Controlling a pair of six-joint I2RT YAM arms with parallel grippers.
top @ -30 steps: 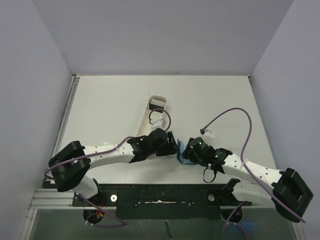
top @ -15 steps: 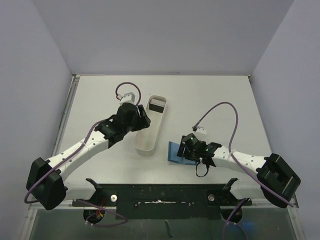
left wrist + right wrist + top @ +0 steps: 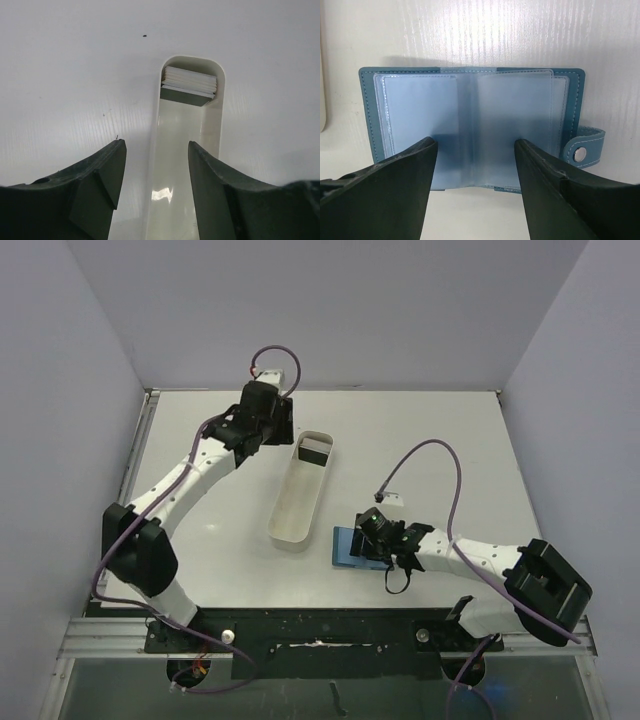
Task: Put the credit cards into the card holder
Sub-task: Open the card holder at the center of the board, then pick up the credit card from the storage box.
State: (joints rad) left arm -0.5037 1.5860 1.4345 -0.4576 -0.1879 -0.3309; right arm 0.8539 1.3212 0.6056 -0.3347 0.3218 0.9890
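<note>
The card holder (image 3: 420,115) lies open on the table, teal with clear, empty pockets and its snap tab (image 3: 582,147) at the right. It also shows in the top view (image 3: 346,546). My right gripper (image 3: 475,145) is open, one finger over each half of the holder, and holds nothing; in the top view it (image 3: 372,540) sits at the holder's right edge. The credit cards (image 3: 189,86) stand as a stack, pale edges with a dark face, at the far end of the long white tray (image 3: 214,130). My left gripper (image 3: 156,150) is open and empty above the tray, short of the cards (image 3: 316,450).
The white tray (image 3: 295,510) runs diagonally across the table's middle, left of the card holder. A small white cable connector (image 3: 390,497) hangs above the right arm. Grey walls close in the left, back and right. A black rail (image 3: 320,625) lines the near edge.
My left arm has swung from beside the card holder out to the left and back, ending above the tray's far end. The right gripper edged left over the holder, which now lies open.
</note>
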